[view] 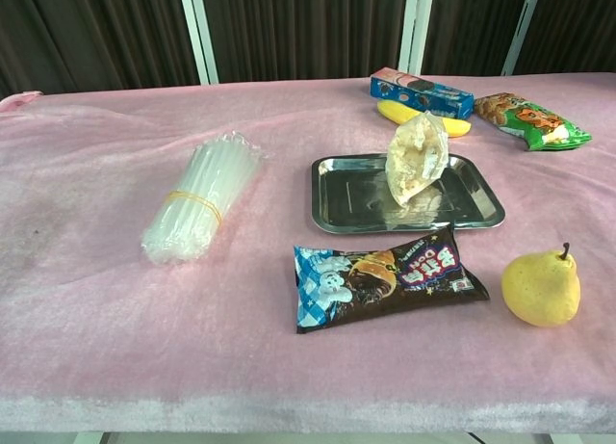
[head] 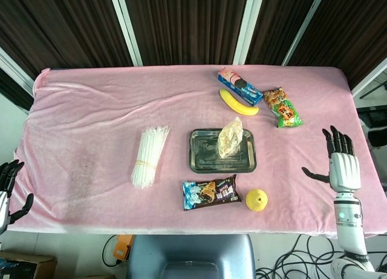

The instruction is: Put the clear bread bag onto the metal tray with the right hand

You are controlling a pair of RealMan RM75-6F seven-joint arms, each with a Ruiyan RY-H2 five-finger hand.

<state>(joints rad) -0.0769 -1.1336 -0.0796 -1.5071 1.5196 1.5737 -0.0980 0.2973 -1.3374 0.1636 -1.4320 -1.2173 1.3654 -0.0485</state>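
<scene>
The clear bread bag (head: 229,138) (view: 415,159) stands upright on the metal tray (head: 203,160) (view: 355,204), right of the tray's middle. My right hand (head: 341,164) hovers over the table's right edge, far from the tray, fingers spread and holding nothing. It is outside the chest view. My left hand (head: 8,183) hangs beyond the table's left edge at the bottom left of the head view, fingers apart and empty.
A bundle of clear straws (head: 149,155) lies left of the tray. A dark snack packet (head: 211,193) and a yellow pear (head: 256,200) lie in front of it. Behind it are a banana (head: 237,103), a blue cookie box (head: 239,86) and a green snack bag (head: 283,108).
</scene>
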